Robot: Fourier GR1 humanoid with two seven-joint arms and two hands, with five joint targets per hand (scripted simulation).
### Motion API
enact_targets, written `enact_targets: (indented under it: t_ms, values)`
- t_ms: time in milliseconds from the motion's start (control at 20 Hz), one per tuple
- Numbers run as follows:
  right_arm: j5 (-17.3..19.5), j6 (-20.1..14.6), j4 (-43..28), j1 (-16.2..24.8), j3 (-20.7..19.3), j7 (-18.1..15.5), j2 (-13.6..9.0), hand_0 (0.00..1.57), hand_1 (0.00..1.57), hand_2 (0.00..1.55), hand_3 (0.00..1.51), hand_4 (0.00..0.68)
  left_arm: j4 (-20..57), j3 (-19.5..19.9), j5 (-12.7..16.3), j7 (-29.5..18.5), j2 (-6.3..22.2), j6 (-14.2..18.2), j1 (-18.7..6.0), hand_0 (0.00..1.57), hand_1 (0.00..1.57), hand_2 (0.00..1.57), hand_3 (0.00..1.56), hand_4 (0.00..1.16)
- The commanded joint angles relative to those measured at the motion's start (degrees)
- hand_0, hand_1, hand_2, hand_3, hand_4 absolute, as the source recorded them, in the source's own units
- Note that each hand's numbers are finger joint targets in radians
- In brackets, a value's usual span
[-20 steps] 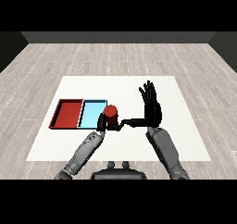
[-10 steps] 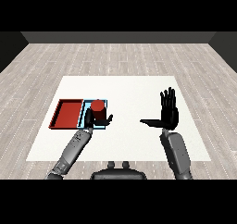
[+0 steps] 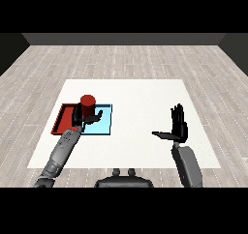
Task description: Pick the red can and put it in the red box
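Left hand (image 3: 83,117) shifted left, grasping red can (image 3: 87,105) over border of red and blue trays, right hand (image 3: 177,129) spread, upright

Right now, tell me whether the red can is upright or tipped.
Upright. The red can shows its round top facing up, with the left hand curled round its lower part, above where the red tray meets the blue tray.

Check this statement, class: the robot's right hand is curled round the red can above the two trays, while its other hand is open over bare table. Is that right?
Not quite. The head view shows the left hand curled round the red can, above the red tray and light blue tray. The right hand is the open one, over bare table.
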Motion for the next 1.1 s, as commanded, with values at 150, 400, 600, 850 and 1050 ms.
enact_targets:
  t_ms: [150, 400, 600, 850, 1050]
  values:
    - [-0.09, 2.45, 3.82, 4.46, -0.84, -3.14, 0.74, 0.0, 0.0, 0.0, 0.0, 0.0, 16.64, 5.53, -3.75, 1.93, 4.22, -2.51, -9.02, 1.53, 1.53, 1.34, 1.45, 1.1]
    - [0.56, 4.02, 8.52, 0.45, -2.28, -4.73, -0.55, 0.0, 0.0, 0.0, 0.0, 0.0, 32.21, 10.94, -2.48, -3.5, 5.36, -2.56, -7.91, 1.57, 1.57, 1.56, 1.46, 1.1]
    - [1.05, 3.32, 7.23, 3.03, -2.57, -7.18, 0.58, 0.0, 0.0, 0.0, 0.0, 0.0, 47.0, 15.05, -1.37, -9.13, 6.62, -5.44, -11.51, 1.57, 1.57, 1.57, 1.49, 1.09]
    - [3.04, 3.49, 6.52, 2.88, -1.5, -9.63, 0.74, 0.0, 0.0, 0.0, 0.0, 0.0, 60.78, 14.73, -5.81, -8.26, 6.54, -0.29, -14.68, 1.39, 1.39, 1.44, 1.43, 1.05]
    - [3.48, 3.51, 8.7, 0.18, -2.3, -8.97, 0.0, 0.0, 0.0, 0.0, 0.0, 0.0, 69.03, 14.65, -7.35, -9.04, 7.1, -0.83, -15.14, 0.33, 0.33, 0.45, 0.33, 0.72]
